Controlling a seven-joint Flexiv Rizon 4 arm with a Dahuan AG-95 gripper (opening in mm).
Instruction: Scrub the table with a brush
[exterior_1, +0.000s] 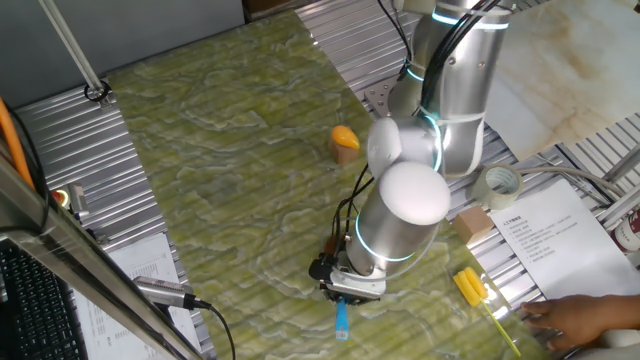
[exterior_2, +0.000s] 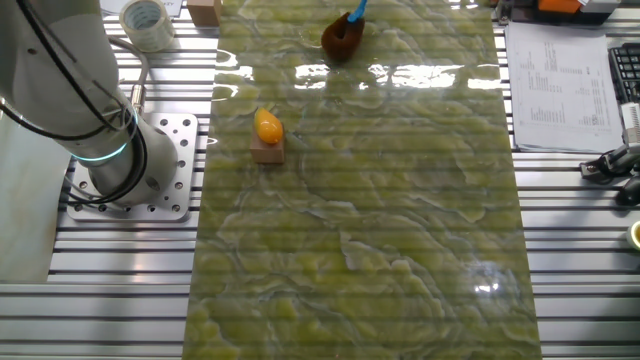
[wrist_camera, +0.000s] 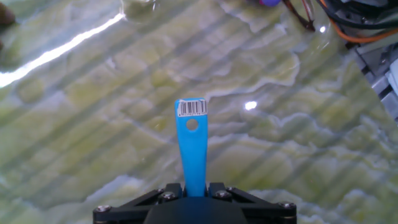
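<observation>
The table (exterior_1: 220, 170) is a green-yellow marbled surface, also seen in the other fixed view (exterior_2: 400, 220) and the hand view (wrist_camera: 87, 124). My gripper (exterior_1: 350, 288) is low over its near edge, shut on the light-blue handle of the brush (exterior_1: 342, 320), whose end sticks out below the hand. In the hand view the handle (wrist_camera: 191, 146), with a barcode sticker at its tip, comes straight out from between the jaws of the gripper (wrist_camera: 196, 190). In the other fixed view the reddish-brown bristles (exterior_2: 342, 40) rest on the table at its far edge; the gripper is out of that frame.
An orange-yellow object on a small wooden block (exterior_1: 345, 142) stands mid-table (exterior_2: 267, 135). A tape roll (exterior_1: 500, 183), a wooden block (exterior_1: 472, 222), a yellow tool (exterior_1: 470, 285), a paper sheet (exterior_1: 550, 235) and a person's hand (exterior_1: 580, 320) lie to the right. Cables (wrist_camera: 311, 15) lie ahead.
</observation>
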